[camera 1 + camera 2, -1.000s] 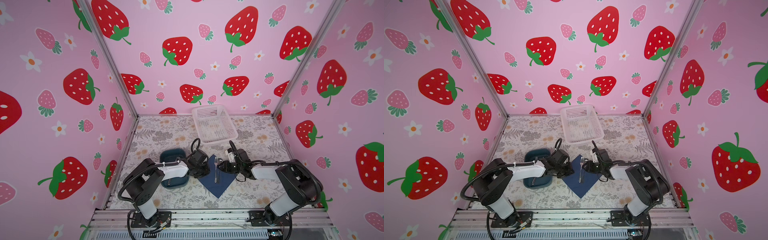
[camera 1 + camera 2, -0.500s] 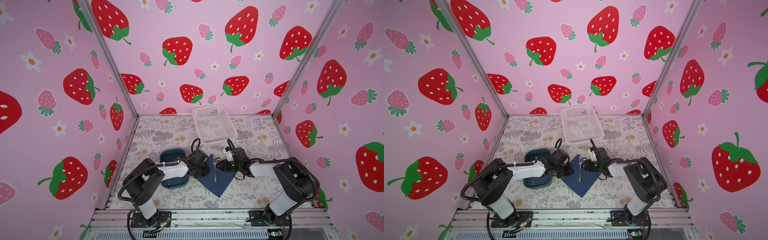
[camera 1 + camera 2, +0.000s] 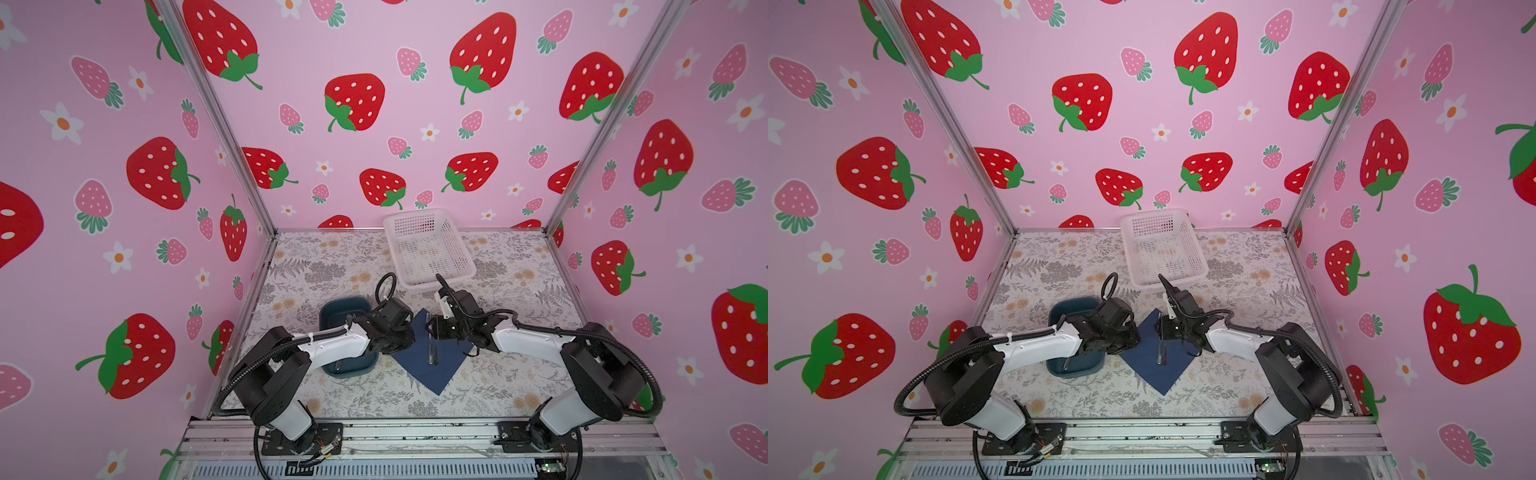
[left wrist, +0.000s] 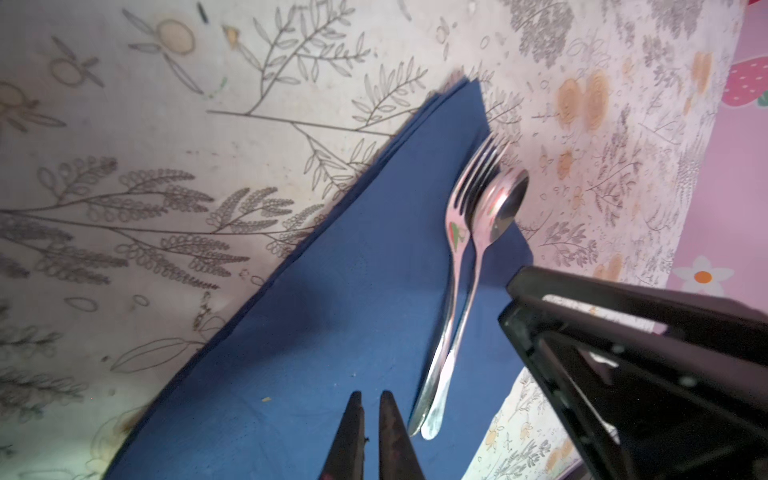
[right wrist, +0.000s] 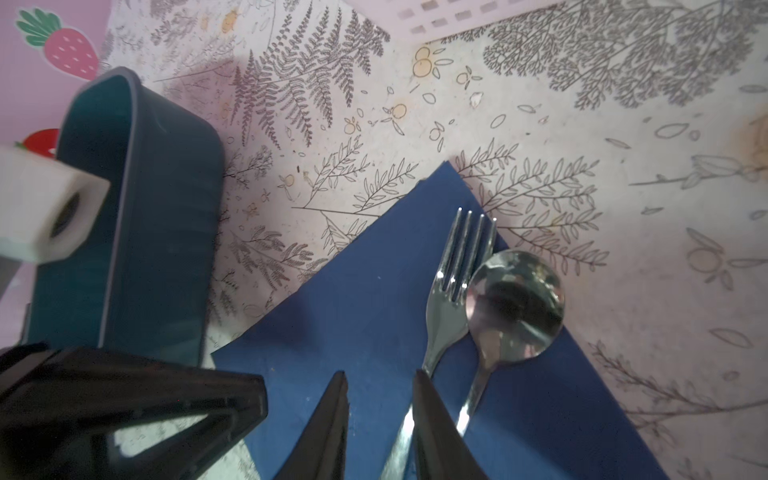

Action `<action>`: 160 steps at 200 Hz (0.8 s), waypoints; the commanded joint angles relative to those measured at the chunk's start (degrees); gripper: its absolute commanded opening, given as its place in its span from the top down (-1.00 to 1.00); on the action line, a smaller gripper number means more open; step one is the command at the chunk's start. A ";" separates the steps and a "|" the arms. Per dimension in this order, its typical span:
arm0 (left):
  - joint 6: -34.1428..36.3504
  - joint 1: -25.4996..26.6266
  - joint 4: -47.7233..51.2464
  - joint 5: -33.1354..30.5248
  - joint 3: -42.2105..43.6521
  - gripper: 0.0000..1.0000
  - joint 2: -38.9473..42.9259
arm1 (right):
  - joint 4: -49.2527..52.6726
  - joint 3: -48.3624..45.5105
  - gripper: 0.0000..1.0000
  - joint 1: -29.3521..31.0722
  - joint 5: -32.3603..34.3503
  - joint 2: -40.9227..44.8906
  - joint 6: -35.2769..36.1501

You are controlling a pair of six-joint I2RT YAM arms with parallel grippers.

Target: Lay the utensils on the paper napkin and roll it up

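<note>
A: Status, quick?

B: Partway. The paper napkin (image 3: 441, 377) lies flat and unrolled on the table (image 3: 332, 266), set like a diamond. The fork (image 5: 453, 291) and spoon (image 5: 515, 303) lie on it side by side, touching. Their heads point at its far corner, and the spoon bowl hangs partly over the napkin's edge.

A: Third piece?

B: Not on the napkin. A slim metal piece (image 3: 337, 365) shows in the teal tray (image 3: 345, 300), mostly under the left arm. My guess is it's the knife, but it's too hidden to say.

A: Anything else in the tray?

B: Nothing more that I can see, though the arm covers a lot of it. The white basket (image 3: 417, 217) at the back looks empty, with the table print showing through the holes.

A: Grippers?

B: The left gripper (image 4: 370, 395) has its fingers pinched almost together with nothing between them. It's low over the bare part of the napkin, on the tray side. The right gripper (image 5: 380, 374) has a narrow gap and sits over the fork's neck, with the handle running underneath. It doesn't look clamped, but I can't tell if it touches.

A: So what's left?

B: Judging from this, the last utensil goes onto the napkin, then the whole roll-up, which isn't started
</note>
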State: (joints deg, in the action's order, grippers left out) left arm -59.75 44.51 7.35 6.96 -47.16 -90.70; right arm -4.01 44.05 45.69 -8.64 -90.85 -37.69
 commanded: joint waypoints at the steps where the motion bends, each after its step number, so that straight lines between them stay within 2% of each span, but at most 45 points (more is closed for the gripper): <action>1: -1.06 -0.38 1.54 -1.26 0.97 0.78 -0.07 | 6.43 2.58 0.42 1.50 7.67 -2.32 0.60; 80: -2.39 -1.01 -0.35 -0.20 2.55 0.83 -1.41 | 11.56 7.09 0.48 4.58 12.03 -7.69 1.94; 160: -1.95 -1.07 -0.26 -0.13 2.33 0.84 -1.87 | 12.92 7.28 0.67 6.11 11.90 -7.46 3.42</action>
State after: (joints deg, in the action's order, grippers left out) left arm -61.54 43.70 6.92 7.09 -44.71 -91.55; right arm 6.00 50.63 51.16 2.44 -98.30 -35.29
